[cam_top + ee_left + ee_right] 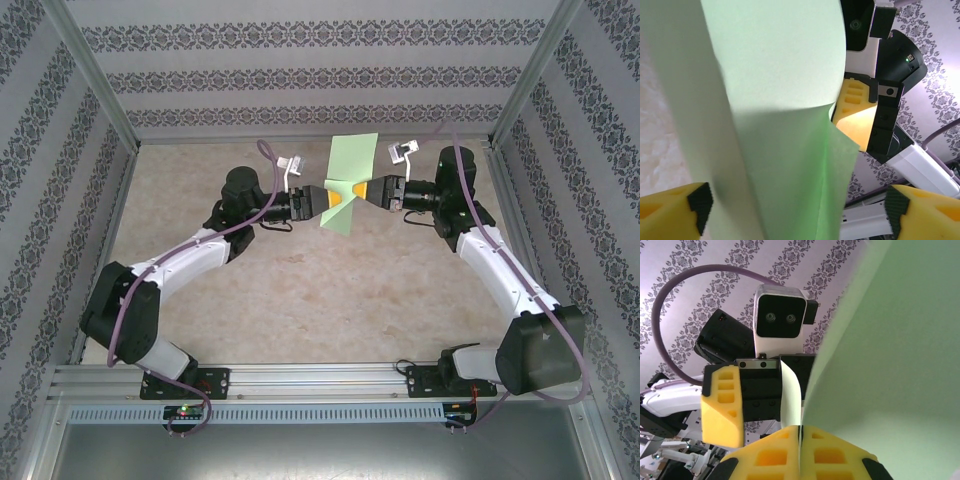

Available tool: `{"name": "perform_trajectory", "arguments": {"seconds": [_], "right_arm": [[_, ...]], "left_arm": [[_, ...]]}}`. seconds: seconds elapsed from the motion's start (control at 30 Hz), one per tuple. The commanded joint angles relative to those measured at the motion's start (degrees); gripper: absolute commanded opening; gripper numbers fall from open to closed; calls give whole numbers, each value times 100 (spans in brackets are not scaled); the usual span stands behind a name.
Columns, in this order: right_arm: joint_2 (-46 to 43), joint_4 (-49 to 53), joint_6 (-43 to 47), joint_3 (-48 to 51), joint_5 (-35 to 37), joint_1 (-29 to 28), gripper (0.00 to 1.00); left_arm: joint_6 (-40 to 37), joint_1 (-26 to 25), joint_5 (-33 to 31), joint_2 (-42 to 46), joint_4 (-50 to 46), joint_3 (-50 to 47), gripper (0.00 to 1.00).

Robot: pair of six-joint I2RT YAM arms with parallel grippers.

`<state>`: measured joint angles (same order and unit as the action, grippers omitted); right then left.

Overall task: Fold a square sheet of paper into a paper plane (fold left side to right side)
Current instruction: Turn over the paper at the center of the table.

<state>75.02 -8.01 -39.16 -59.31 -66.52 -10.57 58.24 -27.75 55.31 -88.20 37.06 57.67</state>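
The light green sheet of paper is held up in the air over the far middle of the table, partly folded and hanging in soft curves. My right gripper comes in from the right and is shut on the paper's edge; its two yellow pads press together with the sheet pinched in the seam. My left gripper faces it from the left and is open. Its yellow fingertips stand wide apart on either side of the hanging paper, without pressing it.
The beige table lies below both arms. Patterned walls and aluminium posts enclose the space on three sides. A metal rail runs along the near edge by the arm bases. Purple cables loop over both arms.
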Motion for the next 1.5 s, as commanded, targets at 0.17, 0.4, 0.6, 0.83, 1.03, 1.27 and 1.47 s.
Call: {"name": "perform_trajectory", "arguments": {"seconds": [0.17,0.4,0.6,0.83,1.03,1.27,1.47], "right_arm": [[-172,-25,-49,-80,-168,-35,0],[-241,-115,-115,109,-129,21,0],[-425,206,81,208,31,169,20],[-923,2255,1407,188,1533,649,46],[-1729,3280,2171,555,4385,702,61],[-2227,3330,2192,964,5616,850,77],[-2237,3387,2210,1066,5920,930,88]], "left_arm": [[346,-69,-11,-91,1211,5,58],[487,-73,-53,-191,1442,-61,23],[331,-77,-179,-156,1188,-121,11],[-1001,-144,-742,267,-993,-83,6],[-3272,-910,-3450,823,-5085,653,2],[-3248,-2050,-7180,350,-7816,1512,0],[-1884,-2579,-8920,-1011,-9955,2404,0]]}}
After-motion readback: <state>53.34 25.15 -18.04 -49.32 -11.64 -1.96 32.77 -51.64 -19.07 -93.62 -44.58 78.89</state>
